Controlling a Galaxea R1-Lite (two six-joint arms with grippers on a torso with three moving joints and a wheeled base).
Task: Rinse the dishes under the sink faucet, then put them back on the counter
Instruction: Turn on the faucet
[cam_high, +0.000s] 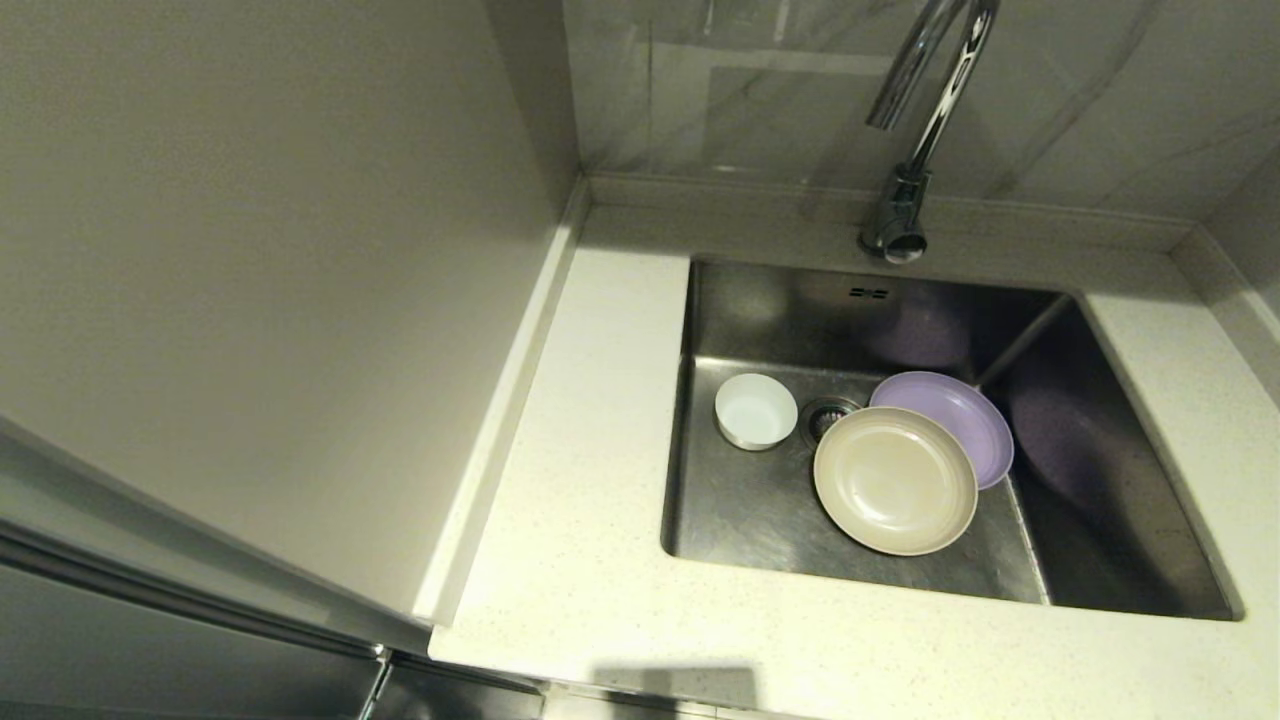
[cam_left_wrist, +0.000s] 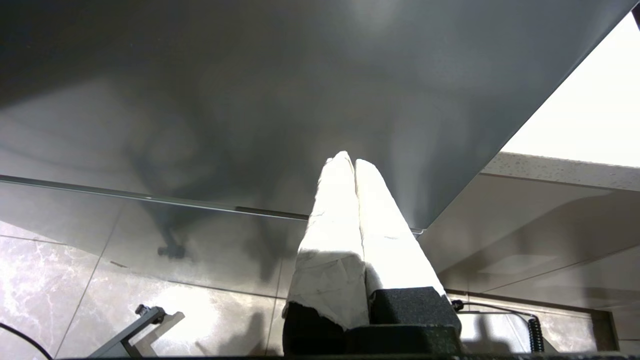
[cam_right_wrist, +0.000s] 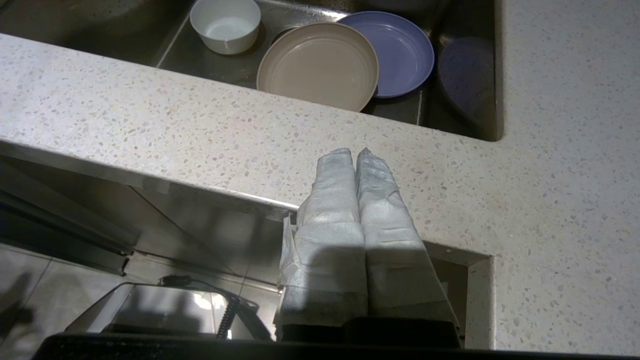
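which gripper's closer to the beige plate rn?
Right. The right gripper hangs shut at the counter's front edge, with the beige plate in the sink just beyond. The left gripper is shut beside a grey panel, no plate in view.

Neither arm shows in the head view; both appear only through their own wrist cameras. The left gripper (cam_left_wrist: 354, 161) has its two white-wrapped fingers (cam_left_wrist: 335, 220) pressed together along their whole length, tips meeting, with nothing between them. The right gripper (cam_right_wrist: 356, 151) stands the same way: its wrapped fingers (cam_right_wrist: 382, 210) lie flat against each other, closed on nothing. Each pair of fingers rises from a dark mount at the wrist. Both grippers hang free, touching nothing.
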